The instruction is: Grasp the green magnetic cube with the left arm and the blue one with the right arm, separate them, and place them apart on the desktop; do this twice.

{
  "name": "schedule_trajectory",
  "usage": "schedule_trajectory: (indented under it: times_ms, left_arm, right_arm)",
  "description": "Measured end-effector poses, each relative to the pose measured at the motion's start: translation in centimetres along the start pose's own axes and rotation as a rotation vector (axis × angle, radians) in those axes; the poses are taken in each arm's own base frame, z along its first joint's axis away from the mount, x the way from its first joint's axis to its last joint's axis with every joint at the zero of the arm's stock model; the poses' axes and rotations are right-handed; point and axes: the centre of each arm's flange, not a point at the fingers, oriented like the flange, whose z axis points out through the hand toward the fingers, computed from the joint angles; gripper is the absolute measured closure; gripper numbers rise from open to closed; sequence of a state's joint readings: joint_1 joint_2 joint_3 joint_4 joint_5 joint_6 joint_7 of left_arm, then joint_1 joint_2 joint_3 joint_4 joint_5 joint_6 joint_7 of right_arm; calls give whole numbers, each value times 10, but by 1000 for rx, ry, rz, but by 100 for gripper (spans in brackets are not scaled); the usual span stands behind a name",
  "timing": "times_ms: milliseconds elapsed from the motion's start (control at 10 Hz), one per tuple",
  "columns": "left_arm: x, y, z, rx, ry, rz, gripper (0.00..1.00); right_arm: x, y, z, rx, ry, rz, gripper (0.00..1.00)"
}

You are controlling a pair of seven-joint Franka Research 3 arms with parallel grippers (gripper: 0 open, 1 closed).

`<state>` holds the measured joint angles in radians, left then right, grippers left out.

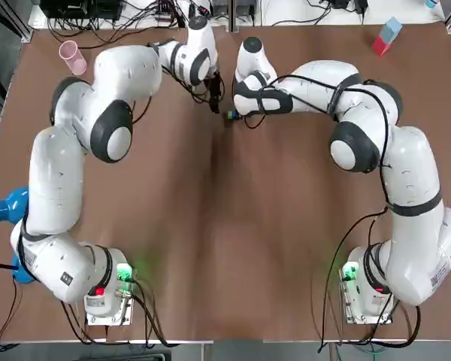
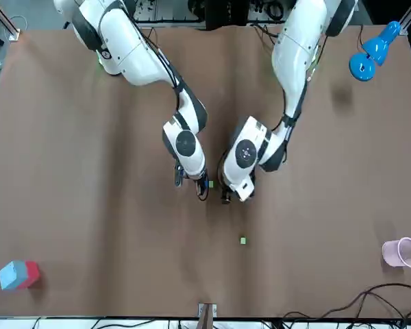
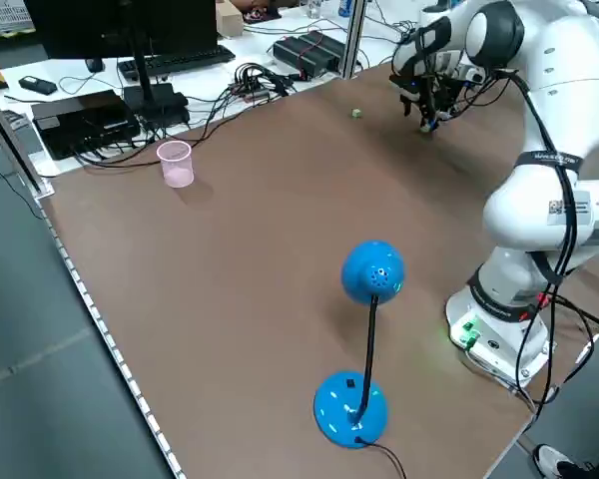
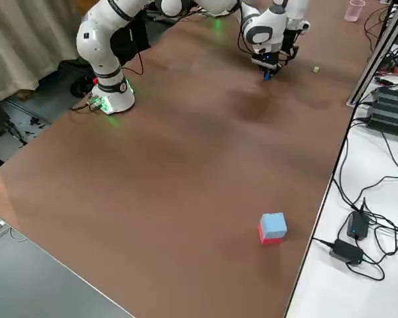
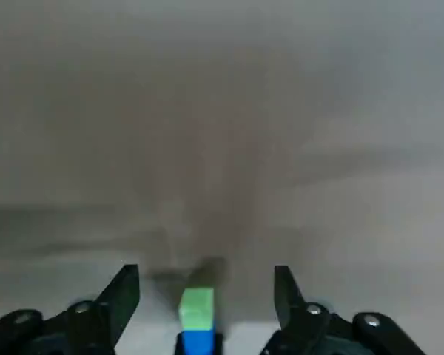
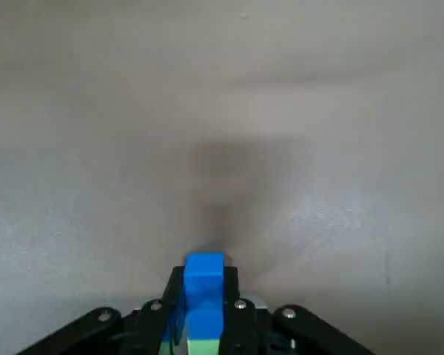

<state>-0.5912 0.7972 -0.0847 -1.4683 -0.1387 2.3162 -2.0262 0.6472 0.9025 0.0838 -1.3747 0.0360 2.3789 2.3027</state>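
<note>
Brown tabletop (image 1: 225, 226), far middle: my right gripper (image 6: 204, 285) clamps the blue cube (image 6: 204, 268); my left gripper (image 5: 205, 279) gapes just short of the green cube (image 5: 197, 307). Hard, probably light, magnet-stuck, so I'd pinch flat sides firmly.

I'm working over a brown table (image 1: 225, 226); its surface is plain and matte; the left arm's base (image 1: 105, 297) and the right arm's base (image 1: 364, 297) are bolted at the near edge, each with a green light showing. A pink plastic cup (image 1: 72, 57) stands upright toward the far left corner; a light-blue block stacked on a red one (image 1: 386, 36) sits toward the far right corner; a blue desk lamp (image 3: 369, 349) stands on its round foot at the left edge. A small green cube (image 2: 243, 240) lies alone on the far middle of the table.
</note>
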Motion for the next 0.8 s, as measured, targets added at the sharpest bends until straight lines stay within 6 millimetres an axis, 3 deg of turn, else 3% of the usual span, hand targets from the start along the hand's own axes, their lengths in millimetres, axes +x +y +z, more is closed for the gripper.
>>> schedule_trajectory:
  times_ms: [200, 400, 800]
  left_arm:
    - [-18, -16, 19, 21, 7, 8, 18]
    - [-23, -22, 34, 29, 12, 17, 20]
    - [-21, -18, 33, 10, 6, 12, 35]
  right_arm:
    - [0, 0, 0, 0, 0, 0, 77]
    - [0, 0, 0, 0, 0, 0, 77]
    - [-1, 1, 0, -1, 0, -1, 77]
